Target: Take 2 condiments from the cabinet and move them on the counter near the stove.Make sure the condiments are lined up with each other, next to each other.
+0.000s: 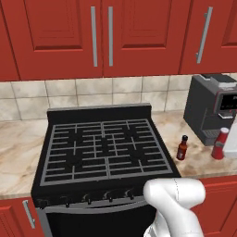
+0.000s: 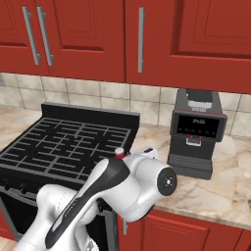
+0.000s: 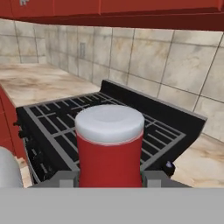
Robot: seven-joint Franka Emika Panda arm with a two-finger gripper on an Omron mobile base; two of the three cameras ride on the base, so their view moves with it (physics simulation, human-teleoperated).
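Observation:
My gripper (image 3: 109, 179) is shut on the red condiment bottle (image 3: 109, 153), whose pale cap fills the middle of the hand view. In the left base view this red bottle (image 1: 220, 143) hangs slightly tilted, low over the counter (image 1: 199, 162), in front of the coffee machine. My white hand is just to its right. The dark brown condiment bottle (image 1: 183, 148) stands upright on the counter between the red bottle and the stove (image 1: 104, 148). Its black cap (image 3: 168, 167) peeks past the red bottle. The red bottle's cap (image 2: 119, 153) shows above my arm.
A dark grey coffee machine (image 1: 208, 109) stands at the back of the counter right of the stove, close behind the bottles. The red wall cabinet (image 1: 65, 37) overhead has its doors shut. More counter (image 1: 18, 152) lies left of the stove, and the tiled wall runs behind.

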